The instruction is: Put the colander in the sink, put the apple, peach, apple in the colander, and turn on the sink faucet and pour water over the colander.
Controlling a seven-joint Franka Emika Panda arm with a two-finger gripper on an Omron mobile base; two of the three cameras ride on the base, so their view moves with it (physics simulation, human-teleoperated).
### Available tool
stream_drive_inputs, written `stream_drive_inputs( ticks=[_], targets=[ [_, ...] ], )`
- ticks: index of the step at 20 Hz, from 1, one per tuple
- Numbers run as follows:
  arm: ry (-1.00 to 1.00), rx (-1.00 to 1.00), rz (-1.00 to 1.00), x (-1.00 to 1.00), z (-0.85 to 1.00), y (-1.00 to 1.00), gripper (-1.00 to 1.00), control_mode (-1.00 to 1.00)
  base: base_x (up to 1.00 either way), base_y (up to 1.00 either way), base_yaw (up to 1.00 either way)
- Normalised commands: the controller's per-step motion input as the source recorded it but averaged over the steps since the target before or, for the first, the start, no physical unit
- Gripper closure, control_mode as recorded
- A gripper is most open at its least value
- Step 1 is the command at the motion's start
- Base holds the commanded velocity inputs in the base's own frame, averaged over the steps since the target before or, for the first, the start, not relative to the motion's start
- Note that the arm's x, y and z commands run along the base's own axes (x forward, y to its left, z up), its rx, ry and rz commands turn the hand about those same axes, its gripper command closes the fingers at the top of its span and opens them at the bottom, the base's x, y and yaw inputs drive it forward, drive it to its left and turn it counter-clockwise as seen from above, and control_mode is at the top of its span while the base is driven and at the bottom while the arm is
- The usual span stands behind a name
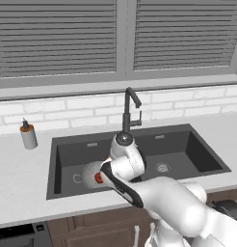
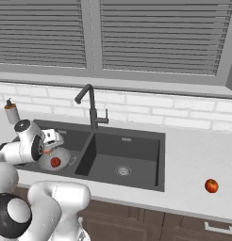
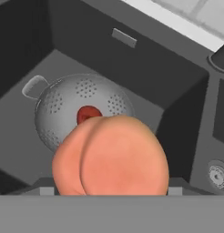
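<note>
The tool (image 3: 111,193) grips the peach (image 3: 111,157) above the colander (image 3: 63,111) (one apple (image 3: 86,113) inside); another apple (image 2: 211,185) sits on the bench (image 2: 193,155).

There is no text, label, brand, number or sign that can be read in any of the three views. All the surfaces that show are plain, without any writing on them.

I see the pale counter (image 2: 193,160) holding the sink (image 2: 136,141). Right of the sink lies a red apple (image 2: 211,185); left of it stands a soap dispenser (image 1: 28,135).
</note>
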Motion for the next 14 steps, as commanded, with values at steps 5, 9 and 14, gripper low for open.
stream_drive_inputs(
  ticks=[5,9,14],
  targets=[
    [0.23,0.07,-0.18,0.86,-0.15,0.25,1.00,-1.00,0.00,0.00,0.00],
    [0.22,0.11,-0.11,0.52,-0.24,0.35,1.00,-1.00,0.00,0.00,0.00],
    [0.06,0.00,-0.05,0.14,-0.25,0.34,1.00,-1.00,0.00,0.00,0.00]
  ],
)
